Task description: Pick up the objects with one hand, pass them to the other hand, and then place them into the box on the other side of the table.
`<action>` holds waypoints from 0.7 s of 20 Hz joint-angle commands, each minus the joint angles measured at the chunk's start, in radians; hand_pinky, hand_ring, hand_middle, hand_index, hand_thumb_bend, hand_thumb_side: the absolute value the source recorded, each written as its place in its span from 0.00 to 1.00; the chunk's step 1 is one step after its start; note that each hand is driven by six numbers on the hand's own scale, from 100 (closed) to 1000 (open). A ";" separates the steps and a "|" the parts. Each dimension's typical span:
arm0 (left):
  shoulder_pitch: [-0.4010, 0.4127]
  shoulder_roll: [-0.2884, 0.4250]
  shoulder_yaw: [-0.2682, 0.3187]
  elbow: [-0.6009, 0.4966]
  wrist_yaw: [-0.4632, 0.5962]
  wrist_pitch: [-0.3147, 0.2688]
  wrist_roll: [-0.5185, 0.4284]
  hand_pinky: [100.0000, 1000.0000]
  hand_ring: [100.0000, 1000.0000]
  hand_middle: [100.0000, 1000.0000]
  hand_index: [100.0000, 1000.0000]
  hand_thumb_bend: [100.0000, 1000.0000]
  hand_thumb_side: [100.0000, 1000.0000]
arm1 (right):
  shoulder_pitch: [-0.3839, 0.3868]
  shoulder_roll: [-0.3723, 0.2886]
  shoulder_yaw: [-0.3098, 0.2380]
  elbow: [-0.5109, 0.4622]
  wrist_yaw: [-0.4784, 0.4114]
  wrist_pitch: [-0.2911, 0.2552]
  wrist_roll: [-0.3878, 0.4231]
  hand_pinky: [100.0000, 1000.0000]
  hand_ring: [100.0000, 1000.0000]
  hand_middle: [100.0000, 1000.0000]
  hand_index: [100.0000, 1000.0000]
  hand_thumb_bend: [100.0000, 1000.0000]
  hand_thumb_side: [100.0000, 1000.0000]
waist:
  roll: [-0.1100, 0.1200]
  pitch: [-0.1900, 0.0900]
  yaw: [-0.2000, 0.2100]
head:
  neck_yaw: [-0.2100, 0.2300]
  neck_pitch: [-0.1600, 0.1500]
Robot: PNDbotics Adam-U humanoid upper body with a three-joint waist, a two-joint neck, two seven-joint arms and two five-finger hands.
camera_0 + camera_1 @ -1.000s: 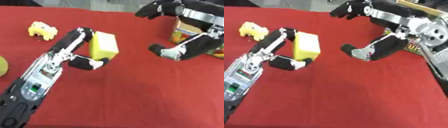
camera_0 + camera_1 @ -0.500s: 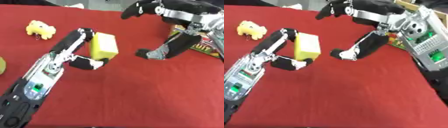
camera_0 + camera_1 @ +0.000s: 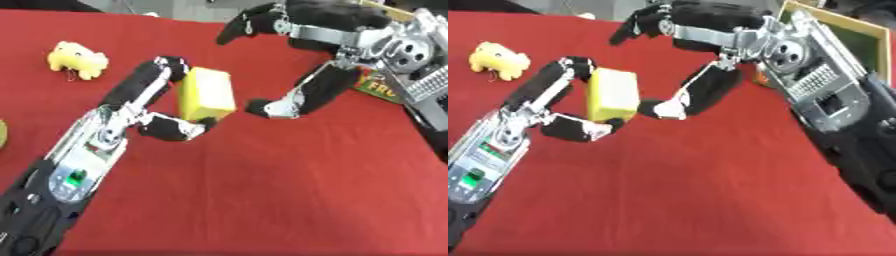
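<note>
A: Where is the yellow block [image 3: 206, 94]?

B: Above the red table [image 3: 289, 190], pinched in the left hand [image 3: 144, 107], fingers on its far side and thumb under its near corner. The right hand [image 3: 306, 60] is spread wide, thumb tip just beside the block's right face.

A: How will it handle?

B: It looks like a light, stiff box with smooth faces, so it could slip. I'd take its 2 free broad faces, top and right side, away from the left fingers.

A: And after that?

B: The box [image 3: 842, 47] at the table's right edge. A yellow toy [image 3: 77, 60] waits far left.
</note>
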 commanded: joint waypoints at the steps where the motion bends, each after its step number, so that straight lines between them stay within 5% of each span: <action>1: -0.011 -0.007 0.006 -0.009 -0.030 -0.002 0.019 0.68 0.61 0.54 0.56 0.00 0.12 | -0.022 0.009 -0.002 0.012 0.019 0.001 0.006 0.87 0.91 0.85 0.90 0.27 0.30 | 0.002 -0.023 0.001 | -0.009 0.005; 14: -0.015 -0.048 0.011 0.051 -0.109 0.018 0.057 0.67 0.61 0.53 0.55 0.00 0.11 | -0.021 0.052 0.008 0.044 0.063 0.015 0.025 0.87 0.92 0.86 0.91 0.27 0.35 | 0.001 -0.022 0.006 | -0.016 0.008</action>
